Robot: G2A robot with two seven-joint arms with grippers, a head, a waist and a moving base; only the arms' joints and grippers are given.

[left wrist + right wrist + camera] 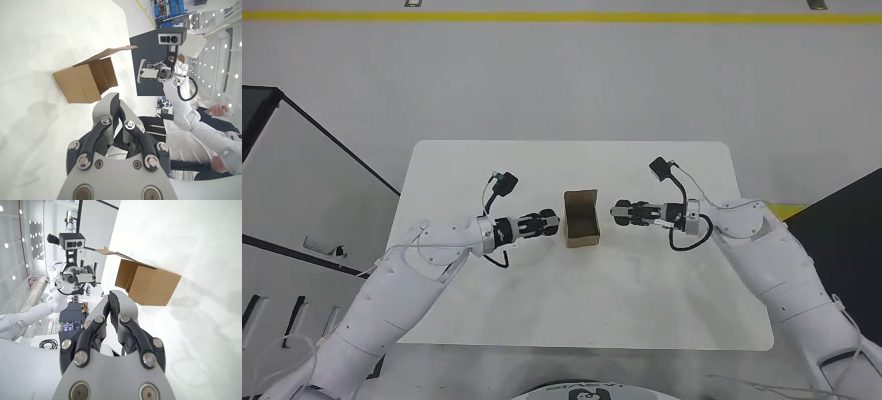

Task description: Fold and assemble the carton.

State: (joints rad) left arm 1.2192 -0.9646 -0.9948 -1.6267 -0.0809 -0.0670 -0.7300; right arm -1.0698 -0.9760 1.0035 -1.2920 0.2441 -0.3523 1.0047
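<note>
**A:** What does the carton (582,225) look like?

**B:** It is plain brown corrugated board, squared up into a box and standing on the white table (662,300). Its mouth is open, and one long flap (117,49) juts out past the opening.

**A:** Anything in it?

**B:** Through the mouth I see bare cardboard walls and a ragged inner edge.

**A:** Where does it sit?

**B:** Right between the two claws. The left claw (555,223) points at one side wall with its tips just beside it. I can't tell whether they touch. The right claw (616,211) faces the opposite wall, a little apart from it.

**A:** And the claws themselves?

**B:** On the left claw (117,98) the ribbed pads are pressed together with nothing between them. The right claw (112,295) is the same, pads together and gripping nothing.
</note>
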